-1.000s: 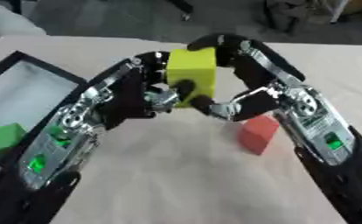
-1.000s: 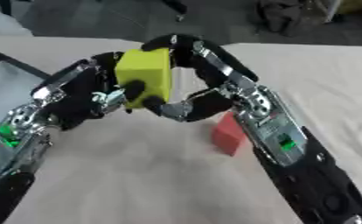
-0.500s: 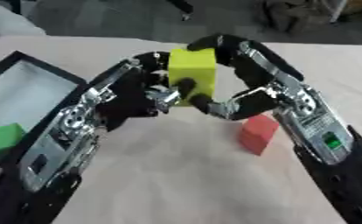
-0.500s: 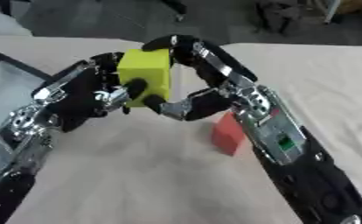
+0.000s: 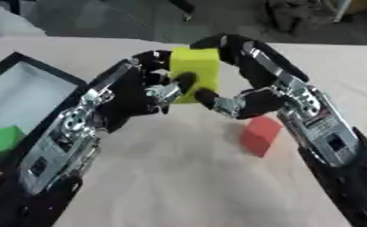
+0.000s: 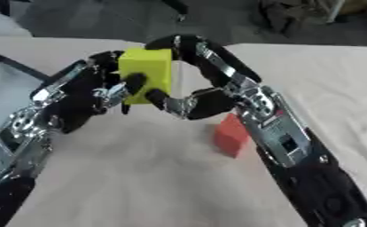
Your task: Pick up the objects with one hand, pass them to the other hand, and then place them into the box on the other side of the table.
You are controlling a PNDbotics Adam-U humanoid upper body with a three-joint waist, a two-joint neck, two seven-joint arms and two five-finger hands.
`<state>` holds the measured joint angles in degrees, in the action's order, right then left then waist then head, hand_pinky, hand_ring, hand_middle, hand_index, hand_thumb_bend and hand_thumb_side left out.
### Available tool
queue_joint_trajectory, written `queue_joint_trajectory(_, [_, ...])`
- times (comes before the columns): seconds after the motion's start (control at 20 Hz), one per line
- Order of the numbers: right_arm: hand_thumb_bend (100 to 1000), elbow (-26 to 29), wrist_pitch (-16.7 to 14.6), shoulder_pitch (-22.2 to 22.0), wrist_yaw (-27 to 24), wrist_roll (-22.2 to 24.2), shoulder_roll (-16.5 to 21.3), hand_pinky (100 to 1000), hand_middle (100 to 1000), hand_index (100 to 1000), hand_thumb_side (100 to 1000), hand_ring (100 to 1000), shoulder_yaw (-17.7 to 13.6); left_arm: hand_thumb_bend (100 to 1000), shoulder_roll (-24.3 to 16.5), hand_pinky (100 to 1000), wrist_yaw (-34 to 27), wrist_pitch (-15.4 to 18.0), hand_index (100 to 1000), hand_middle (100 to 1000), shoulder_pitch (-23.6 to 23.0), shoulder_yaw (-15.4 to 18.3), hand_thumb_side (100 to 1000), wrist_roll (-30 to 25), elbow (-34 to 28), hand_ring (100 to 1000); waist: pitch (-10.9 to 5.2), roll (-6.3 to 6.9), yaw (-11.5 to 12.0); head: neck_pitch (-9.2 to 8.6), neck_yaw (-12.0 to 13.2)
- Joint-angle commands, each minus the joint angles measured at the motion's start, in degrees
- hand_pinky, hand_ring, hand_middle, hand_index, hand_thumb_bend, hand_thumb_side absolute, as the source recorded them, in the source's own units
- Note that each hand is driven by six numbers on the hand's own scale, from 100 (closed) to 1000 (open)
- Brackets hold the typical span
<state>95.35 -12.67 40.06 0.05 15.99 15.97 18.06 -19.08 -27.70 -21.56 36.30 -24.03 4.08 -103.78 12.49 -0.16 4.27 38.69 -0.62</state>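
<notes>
Handover step: we are gripping the yellow block (image 5: pixel 194 73) at table centre in both left hand (image 5: pixel 144 95) and right hand (image 5: pixel 252 95). Next, presumably: right releasing, left carrying it to the box (image 5: pixel 24 104) at nine o'clock.

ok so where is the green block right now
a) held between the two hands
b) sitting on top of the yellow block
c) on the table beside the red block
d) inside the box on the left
d: the green block lies inside the box at the left edge, while both hands are closed around the yellow block and the red block sits alone on the table.
</notes>
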Motion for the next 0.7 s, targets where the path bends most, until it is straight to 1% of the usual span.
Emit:
queue_joint_trajectory(0.05, [100, 1.03, -0.73, 0.13, 0.08, -0.73, 3.19, 815, 575, 838, 311, 797, -3.13, 100, -4.01, 309, -1.76, 0.86, 189, 181, -0.04, 4.04, 157, 0.53, 0.64, 457, 0.01, 0.82, -0.09, -0.38, 0.09])
queue_joint_trajectory(0.1, [100, 1.01, -0.82, 0.13, 0.19, -0.70, 3.34, 819, 585, 841, 308, 808, -3.34, 100, -4.11, 304, -2.27, 0.99, 187, 174, -0.09, 4.11, 148, 0.27, 0.69, 450, 0.01, 0.82, -0.10, -0.39, 0.11])
queue_joint_trajectory(0.2, [100, 0.99, -1.08, 0.06, 0.17, -0.36, 3.67, 828, 599, 848, 333, 819, -3.85, 100, -4.21, 296, -3.49, 1.24, 184, 159, -0.27, 4.25, 130, -0.40, 0.79, 437, 0.06, 0.83, -0.15, -0.42, 0.15])
queue_joint_trajectory(0.4, [100, 1.00, -1.72, 0.02, -1.13, 1.25, 4.11, 837, 614, 858, 344, 821, -4.57, 100, -4.38, 284, -5.25, 1.44, 181, 144, -0.46, 4.52, 100, -1.26, 0.91, 421, 0.11, 0.86, -0.25, -0.35, 0.18])
queue_joint_trajectory(0.5, [100, 1.26, -2.00, -0.11, -1.12, 1.75, 4.60, 837, 613, 856, 347, 818, -5.47, 100, -4.84, 280, -5.50, 1.73, 180, 141, -0.79, 4.99, 100, -1.38, 0.84, 417, 0.14, 0.91, -0.30, -0.38, 0.21])
queue_joint_trajectory(0.7, [100, 1.54, -2.27, -0.55, -0.76, 0.72, 5.49, 836, 613, 855, 340, 817, -7.42, 100, -6.21, 277, -5.86, 3.08, 179, 139, -1.69, 6.16, 100, -1.71, 0.45, 415, 0.15, 0.95, -0.33, -0.49, 0.30])
